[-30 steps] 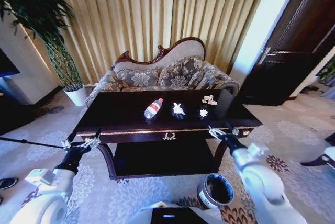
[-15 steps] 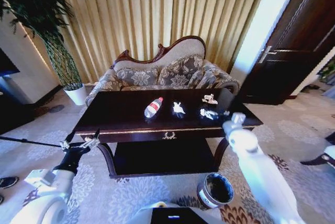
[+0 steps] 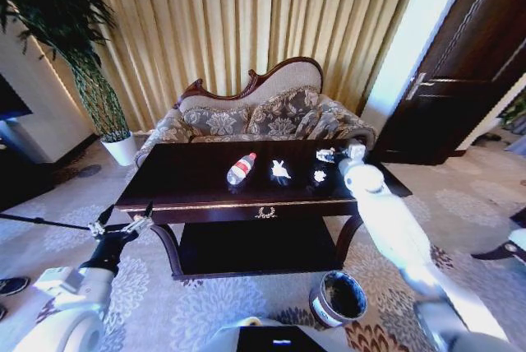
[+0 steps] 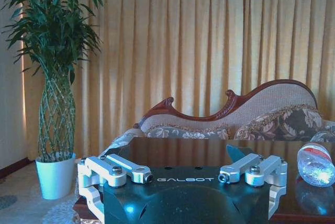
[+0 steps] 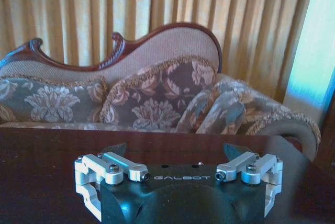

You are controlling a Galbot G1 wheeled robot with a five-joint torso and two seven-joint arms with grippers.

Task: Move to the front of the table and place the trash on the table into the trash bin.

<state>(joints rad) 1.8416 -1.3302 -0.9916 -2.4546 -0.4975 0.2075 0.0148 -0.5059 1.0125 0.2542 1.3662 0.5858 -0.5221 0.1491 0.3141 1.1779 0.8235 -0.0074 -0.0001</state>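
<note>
Head view: I'm standing in front of the bench (image 3: 197, 192), a dark glossy piece with gold trim, and a sofa (image 3: 263, 113) is sitting behind it. My right arm is reaching out over the bench's right side; my right gripper (image 3: 339, 155) is hovering at the far right part of the top, right by one paper wad (image 3: 326, 155). Right wrist view: my fingers (image 5: 116, 148) are sitting spread wide, nothing between them, bare bench top ahead.

Trash is lying on the bench top: a clear bottle (image 3: 241, 169) with a red label lying on its side left of centre, a second paper wad (image 3: 280, 170) near the middle, a third wad (image 3: 320, 176) just right of it, close to my right arm.

My left gripper (image 3: 120, 225) is hanging low off the bench's front left corner, not touching it. Left wrist view: those fingers (image 4: 238, 153) are also standing wide apart, holding nothing, with the bottle (image 4: 316, 164) showing off to one side on the bench top.

Trash bin (image 3: 339, 300) is sitting on the carpet in front of the bench's right leg, to the left of my right arm, black inside, white label on its side.
</note>
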